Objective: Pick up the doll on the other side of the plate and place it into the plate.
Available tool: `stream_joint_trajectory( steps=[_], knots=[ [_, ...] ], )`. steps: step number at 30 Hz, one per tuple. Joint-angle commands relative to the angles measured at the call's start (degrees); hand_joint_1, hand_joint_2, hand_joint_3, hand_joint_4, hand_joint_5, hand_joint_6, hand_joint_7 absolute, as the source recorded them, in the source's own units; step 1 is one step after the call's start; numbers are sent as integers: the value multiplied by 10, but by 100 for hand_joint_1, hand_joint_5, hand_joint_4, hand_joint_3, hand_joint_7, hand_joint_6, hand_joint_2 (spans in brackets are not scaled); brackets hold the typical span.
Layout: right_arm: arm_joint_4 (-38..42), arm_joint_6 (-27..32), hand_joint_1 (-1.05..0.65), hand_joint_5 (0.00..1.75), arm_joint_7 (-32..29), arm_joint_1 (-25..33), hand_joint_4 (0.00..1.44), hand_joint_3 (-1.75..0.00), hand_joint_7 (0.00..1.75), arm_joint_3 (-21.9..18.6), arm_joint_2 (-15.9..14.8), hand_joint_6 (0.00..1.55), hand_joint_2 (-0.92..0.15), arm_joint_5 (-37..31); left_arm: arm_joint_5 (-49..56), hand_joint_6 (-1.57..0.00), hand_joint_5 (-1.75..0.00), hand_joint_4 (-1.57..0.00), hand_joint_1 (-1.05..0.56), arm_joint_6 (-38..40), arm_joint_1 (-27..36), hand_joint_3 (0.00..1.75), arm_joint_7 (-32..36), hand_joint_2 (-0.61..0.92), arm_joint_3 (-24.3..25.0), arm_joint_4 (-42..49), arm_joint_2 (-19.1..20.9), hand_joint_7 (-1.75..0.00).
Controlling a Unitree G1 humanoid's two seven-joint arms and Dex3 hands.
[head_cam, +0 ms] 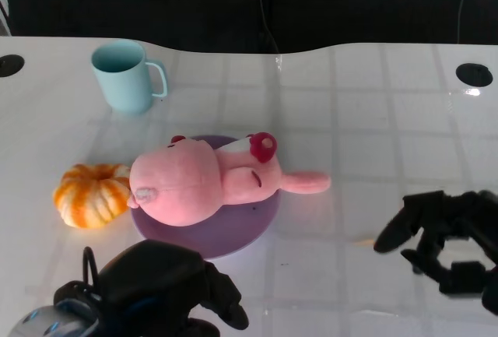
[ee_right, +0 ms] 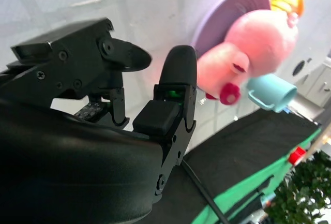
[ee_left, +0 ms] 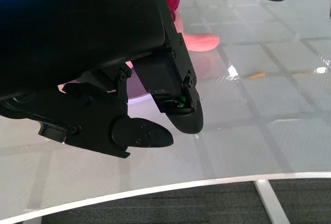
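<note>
On the purple plate [head_cam: 233, 240] at table centre lies the pink doll [head_cam: 206, 181], on its side, body over the plate, one ear or limb sticking out past the rim toward the robot's right. So the doll looks already placed; task reads as done or nearly so.

Risks from here: the doll overhangs the rim, so a stray brush from either hand could drag or roll it off the plate. The orange plush pumpkin [head_cam: 92, 194] sits touching or just beside the doll's snout on the left side; a bump there could shove the doll too. The teal mug [head_cam: 124, 76] stands farther back, well apart, low risk.

Left hand [head_cam: 167, 282] sits near the plate's close edge, holding nothing; left wrist view shows its fingers [ee_left: 181, 115] apart with bare table under them and the doll behind. It is the closer hand, so the likelier culprit for a knock.

Right hand [head_cam: 447, 240] is off to the right, well apart from the doll, fingers closing and empty; right wrist view confirms a gap between its fingers [ee_right: 176, 74]. Whether the doll's protruding part touches the table is hard to tell.
</note>
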Motion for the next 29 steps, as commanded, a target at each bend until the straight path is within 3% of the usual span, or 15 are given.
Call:
stream_joint_trajectory(
  steps=[1, 4, 7, 29],
  knots=[
    [27, -23, 5, 168, -12, -8, 87, -138, 127, 3, -9, 88, -38, -10, -6, -109, -120, -78, -25, -7, 8, 26, 11, 92, 11, 4, 7, -1],
    [43, -30, 3, 174, -14, -13, 88, -146, 148, 4, -12, 82, -35, -12, -4, -108, -119, -78, -25, -7, 8, 27, 8, 92, 12, 3, 7, 0],
    [51, -30, 0, 175, -12, -16, 87, -146, 156, 7, -14, 78, -34, -16, -5, -108, -119, -77, -26, -4, 8, 27, 5, 92, 12, 2, 5, 0],
    [32, 17, -1, 175, -10, -32, 83, -137, 152, 24, -11, 76, -38, -38, -17, -109, -128, -75, -24, -12, 8, 24, 0, 92, 28, 2, 19, -1]
  ],
)
